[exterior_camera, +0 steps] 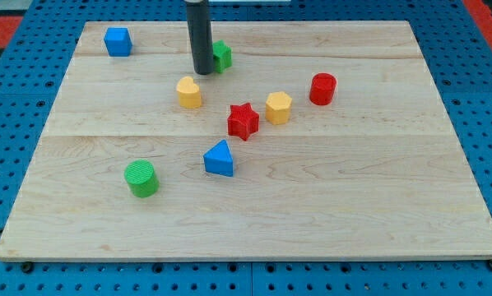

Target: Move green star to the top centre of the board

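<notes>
My tip [203,71] is resting, holding nothing, against the left side of the small green plastic star [222,55] near the wooden board's [378,205] top centre, which I am judging light, rigid and liable to spin unless I am pushing through its middle.

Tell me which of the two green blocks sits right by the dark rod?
The green star near the view's top, partly hidden behind my tip. The green cylinder stands alone, lower left.

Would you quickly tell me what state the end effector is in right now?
No gripper: my tip is a plain rod, holding nothing.
It sits against the left side of the green star, near the board's top centre.
</notes>
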You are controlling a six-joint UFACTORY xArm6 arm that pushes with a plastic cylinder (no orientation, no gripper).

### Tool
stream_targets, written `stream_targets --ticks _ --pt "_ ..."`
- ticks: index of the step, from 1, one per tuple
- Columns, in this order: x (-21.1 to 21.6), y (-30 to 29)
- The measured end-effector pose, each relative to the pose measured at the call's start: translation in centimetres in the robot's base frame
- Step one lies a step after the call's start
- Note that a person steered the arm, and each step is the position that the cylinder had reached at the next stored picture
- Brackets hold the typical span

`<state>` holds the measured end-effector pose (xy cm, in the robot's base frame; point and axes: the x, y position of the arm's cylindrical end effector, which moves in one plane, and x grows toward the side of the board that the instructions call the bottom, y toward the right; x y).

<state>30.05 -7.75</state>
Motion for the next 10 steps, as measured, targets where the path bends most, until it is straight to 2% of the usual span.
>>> stream_targets --ticks 1,2,3,4,5,6,7,9,10 --pt "-1.4 0.2" --pt "-3.4 3.8" --pt "-2.1 2.1" --pt "-4.4 0.6" --pt "-5.1 5.0" --pt "-5.3 8.5" --pt "-4.5 5.9" --pt "-4.4 5.2" --pt "-4.3 8.2"
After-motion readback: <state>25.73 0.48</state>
